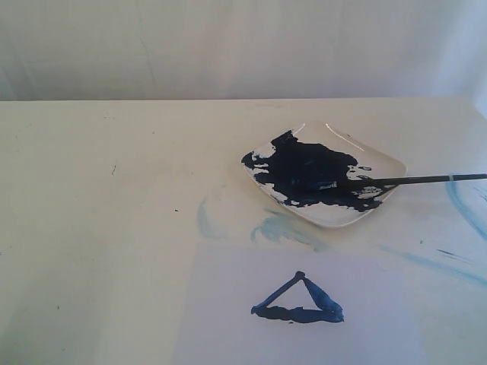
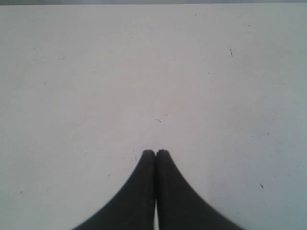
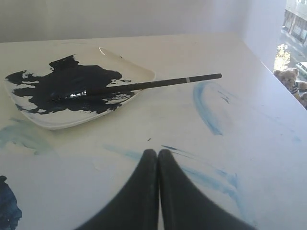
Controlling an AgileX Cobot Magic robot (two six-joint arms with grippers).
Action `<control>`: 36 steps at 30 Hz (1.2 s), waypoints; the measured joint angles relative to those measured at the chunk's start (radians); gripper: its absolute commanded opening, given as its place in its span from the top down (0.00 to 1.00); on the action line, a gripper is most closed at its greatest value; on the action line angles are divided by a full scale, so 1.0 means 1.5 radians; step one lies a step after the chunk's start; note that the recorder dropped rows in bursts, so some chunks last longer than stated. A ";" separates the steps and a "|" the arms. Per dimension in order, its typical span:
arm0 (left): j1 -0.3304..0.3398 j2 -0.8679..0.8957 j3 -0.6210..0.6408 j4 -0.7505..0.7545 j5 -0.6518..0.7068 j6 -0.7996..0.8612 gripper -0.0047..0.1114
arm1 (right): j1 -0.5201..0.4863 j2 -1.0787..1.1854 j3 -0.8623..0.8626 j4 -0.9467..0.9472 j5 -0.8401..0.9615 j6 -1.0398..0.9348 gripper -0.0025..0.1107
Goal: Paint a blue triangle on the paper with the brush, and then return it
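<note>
Closest to the wrist cameras, two dark tips. Left end effector (image 2: 155, 152): fingers pressed together, clamped on nothing, above a bare, lightly specked stretch of the surface (image 1: 91, 190). Right end effector (image 3: 158, 152): likewise closed tight and empty, poised over pale blue streaks (image 3: 211, 179), well apart from the brush (image 3: 158, 84).

At 6 o'clock in the exterior view: the blue triangle (image 1: 299, 302), painted on the paper (image 1: 221, 319), with a thin left side and a thicker right one above a thick, uneven base. Just past the sheet's far edge, at 11 to 12 o'clock of the triangle, more pale smears on the cream surface. Longer streaks out at 3 o'clock.

Farther back, at about 12 o'clock of the triangle: a white square plate (image 1: 365, 148), largely covered by a dark-blue paint blotch (image 1: 304, 167). Laid across it, the brush, bristle tip down in the wet paint, black handle crossing the rim and pointing to 3 o'clock, out past the frame edge.

Behind everything, a plain pale wall (image 1: 228, 46).
</note>
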 measured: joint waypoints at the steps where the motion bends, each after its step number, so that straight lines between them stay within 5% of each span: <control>1: 0.000 0.000 0.000 0.000 0.000 0.000 0.96 | 0.000 0.000 0.000 0.000 0.000 0.000 0.98; 15: 0.000 0.000 0.000 0.000 0.000 0.000 0.96 | 0.102 0.000 0.000 -0.001 0.000 -0.005 0.98; 36: 0.000 0.000 0.000 0.000 0.000 0.001 0.96 | 0.012 0.000 0.000 -0.001 0.000 -0.005 0.98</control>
